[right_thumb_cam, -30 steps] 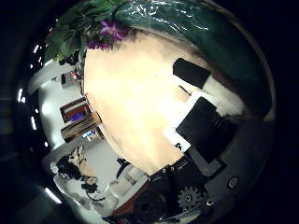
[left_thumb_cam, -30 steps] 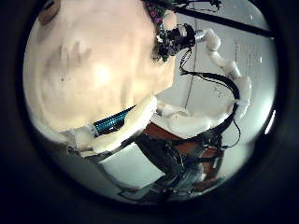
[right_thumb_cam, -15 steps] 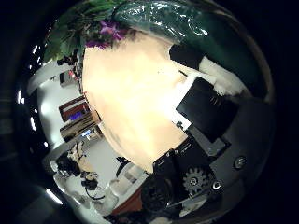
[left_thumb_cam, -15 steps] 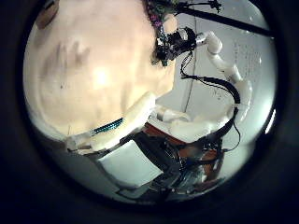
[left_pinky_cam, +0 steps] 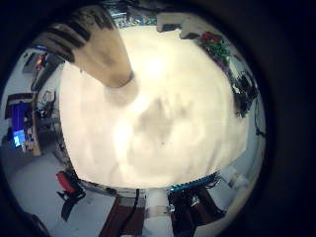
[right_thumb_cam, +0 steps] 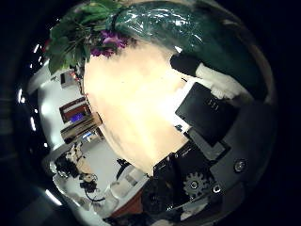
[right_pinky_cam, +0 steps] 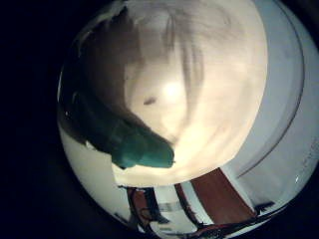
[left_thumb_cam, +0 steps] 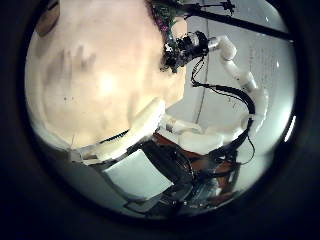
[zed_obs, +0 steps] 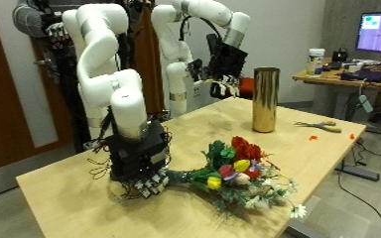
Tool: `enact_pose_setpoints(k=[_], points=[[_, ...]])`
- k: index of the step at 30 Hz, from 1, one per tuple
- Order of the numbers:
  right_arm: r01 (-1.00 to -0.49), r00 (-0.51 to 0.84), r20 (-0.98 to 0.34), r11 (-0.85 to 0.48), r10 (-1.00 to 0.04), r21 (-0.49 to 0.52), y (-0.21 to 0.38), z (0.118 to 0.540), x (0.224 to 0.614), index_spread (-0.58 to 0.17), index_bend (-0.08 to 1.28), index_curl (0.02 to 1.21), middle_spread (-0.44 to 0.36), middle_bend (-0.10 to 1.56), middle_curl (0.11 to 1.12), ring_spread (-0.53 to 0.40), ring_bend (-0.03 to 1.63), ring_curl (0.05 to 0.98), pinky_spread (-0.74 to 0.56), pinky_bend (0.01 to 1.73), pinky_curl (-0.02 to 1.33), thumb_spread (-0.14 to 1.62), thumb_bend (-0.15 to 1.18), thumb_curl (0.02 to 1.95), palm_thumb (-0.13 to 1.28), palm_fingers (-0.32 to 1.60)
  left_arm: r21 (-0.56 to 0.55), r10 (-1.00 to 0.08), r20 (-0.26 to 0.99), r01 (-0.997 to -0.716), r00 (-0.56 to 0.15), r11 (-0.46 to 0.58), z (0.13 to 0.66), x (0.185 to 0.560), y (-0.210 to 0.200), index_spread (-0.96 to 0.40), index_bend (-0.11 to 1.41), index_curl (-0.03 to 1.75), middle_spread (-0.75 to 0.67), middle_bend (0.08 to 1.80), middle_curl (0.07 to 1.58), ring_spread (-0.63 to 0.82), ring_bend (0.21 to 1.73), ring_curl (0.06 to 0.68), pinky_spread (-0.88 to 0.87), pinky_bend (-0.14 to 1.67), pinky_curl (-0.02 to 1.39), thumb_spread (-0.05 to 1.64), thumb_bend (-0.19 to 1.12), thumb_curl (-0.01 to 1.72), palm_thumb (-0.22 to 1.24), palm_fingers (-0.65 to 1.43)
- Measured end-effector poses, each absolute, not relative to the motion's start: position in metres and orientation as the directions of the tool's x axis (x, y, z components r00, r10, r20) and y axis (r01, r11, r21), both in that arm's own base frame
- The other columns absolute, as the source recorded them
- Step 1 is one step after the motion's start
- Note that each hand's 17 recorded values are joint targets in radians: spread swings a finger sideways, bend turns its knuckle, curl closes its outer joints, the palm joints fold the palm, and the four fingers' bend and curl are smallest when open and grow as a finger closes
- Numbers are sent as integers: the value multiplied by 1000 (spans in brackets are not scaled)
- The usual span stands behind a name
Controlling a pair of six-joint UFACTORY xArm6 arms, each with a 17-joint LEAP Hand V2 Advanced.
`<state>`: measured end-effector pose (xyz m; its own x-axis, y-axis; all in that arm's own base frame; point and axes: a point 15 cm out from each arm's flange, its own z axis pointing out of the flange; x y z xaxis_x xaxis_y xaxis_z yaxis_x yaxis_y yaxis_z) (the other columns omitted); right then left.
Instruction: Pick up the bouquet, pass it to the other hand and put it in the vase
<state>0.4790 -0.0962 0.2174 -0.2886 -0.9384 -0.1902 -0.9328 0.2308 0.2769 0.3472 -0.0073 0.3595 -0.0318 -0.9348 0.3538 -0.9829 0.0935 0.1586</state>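
Note:
The bouquet (zed_obs: pixel 237 174), red, yellow and white flowers with a green wrap round the stems, lies on the wooden table (zed_obs: pixel 78 164). My right hand (zed_obs: pixel 145 164) stands over its stem end, fingers pointing down and open. The right thumb side palm view shows the wrap (right_thumb_cam: pixel 179 28) and flowers (right_thumb_cam: pixel 108 40) close by, a fingertip (right_thumb_cam: pixel 193 66) against the wrap. The wrap also shows in the right little finger side palm view (right_pinky_cam: pixel 115 134). The tall gold vase (zed_obs: pixel 265 99) stands upright farther along the table. My left hand (zed_obs: pixel 226 64) hangs open above the table beside the vase (left_pinky_cam: pixel 104 54).
A pair of pliers (zed_obs: pixel 320 125) and a small red bit (zed_obs: pixel 313 138) lie on the table past the vase. A desk with a monitor (zed_obs: pixel 378 30) stands behind. The table's front edge runs just below the bouquet.
In the right thumb side palm view the wrap and flowers have come nearer and a finger has moved up against the wrap. The left hand's finger has shifted slightly.

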Motion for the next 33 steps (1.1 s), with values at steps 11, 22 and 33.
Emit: enact_pose_setpoints(k=[11,22,33], points=[[-950,-274,-252,222,-928,219,-108,241,479,-385,889,1088,-178,1263,815,-203,1442,615,-202,1403,711,705,142,835,1247,1092,141,-930,368,-987,-24,81,360,350,-9,-31,181,450,215,206,302,437,413,172,344,193,261,1096,-22,292,365,331],[-977,-213,-337,190,-917,101,-103,299,477,-375,886,1122,-156,1288,821,-195,1451,631,-186,1352,815,576,167,964,1238,1089,143,-929,369,-987,-10,67,356,349,-6,-9,188,421,207,178,296,416,454,182,339,220,284,1096,-22,292,365,295],[-992,-120,-506,119,-854,34,-93,353,456,-371,889,1140,-151,1299,818,-193,1448,636,-179,1285,926,507,161,1049,1234,1087,116,-896,443,-993,31,23,362,349,-9,10,190,408,229,168,300,436,469,180,330,218,295,1102,-22,290,353,288]])
